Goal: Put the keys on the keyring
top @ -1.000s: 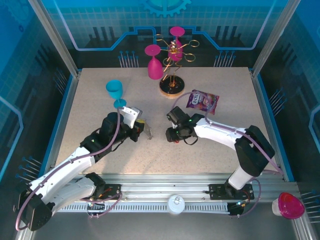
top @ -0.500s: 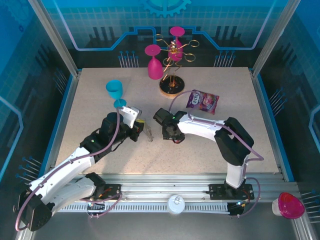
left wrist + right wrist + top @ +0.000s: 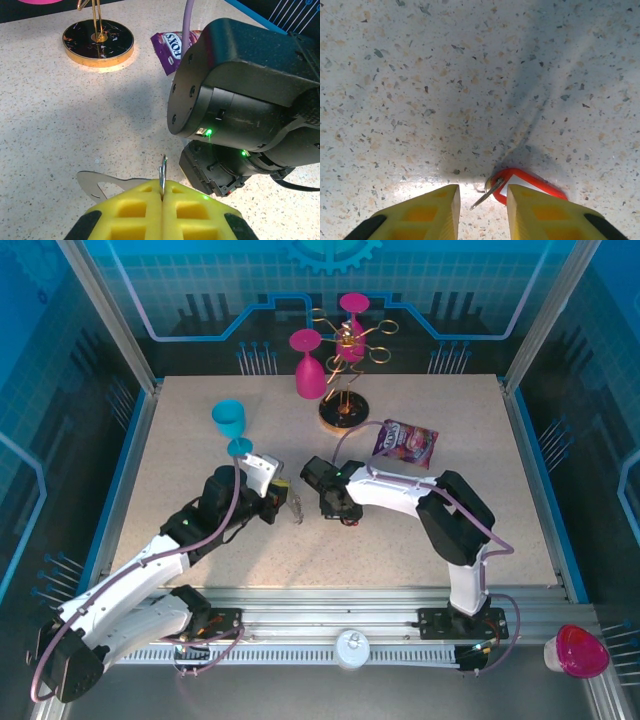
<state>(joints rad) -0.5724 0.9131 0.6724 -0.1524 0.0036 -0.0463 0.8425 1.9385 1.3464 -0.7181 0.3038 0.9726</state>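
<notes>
My left gripper [image 3: 163, 192] is shut on a thin silver metal ring of the keyring [image 3: 162, 175], which stands up edge-on between the yellow pads. A flat grey metal piece [image 3: 100, 182] sticks out to the left of the pads. In the top view the left gripper [image 3: 281, 502] holds this metal at the table's middle. The keys, a small red tag [image 3: 532, 184] with a thin silver piece [image 3: 487, 195], lie on the table. My right gripper [image 3: 482, 210] is open low over them, with the silver piece in the gap and touching neither pad. The right gripper [image 3: 333, 508] is just to the right of the left one.
A gold wire rack on a round black base [image 3: 343, 412] stands at the back with two pink cups [image 3: 308, 365] by it. A cyan cup [image 3: 230, 422] stands behind the left arm. A purple snack packet [image 3: 405, 443] lies right of centre. The right wrist's black body [image 3: 240, 115] looms close in the left wrist view.
The right arm has swung left toward the left gripper and its jaws have narrowed. The left arm has not moved.
</notes>
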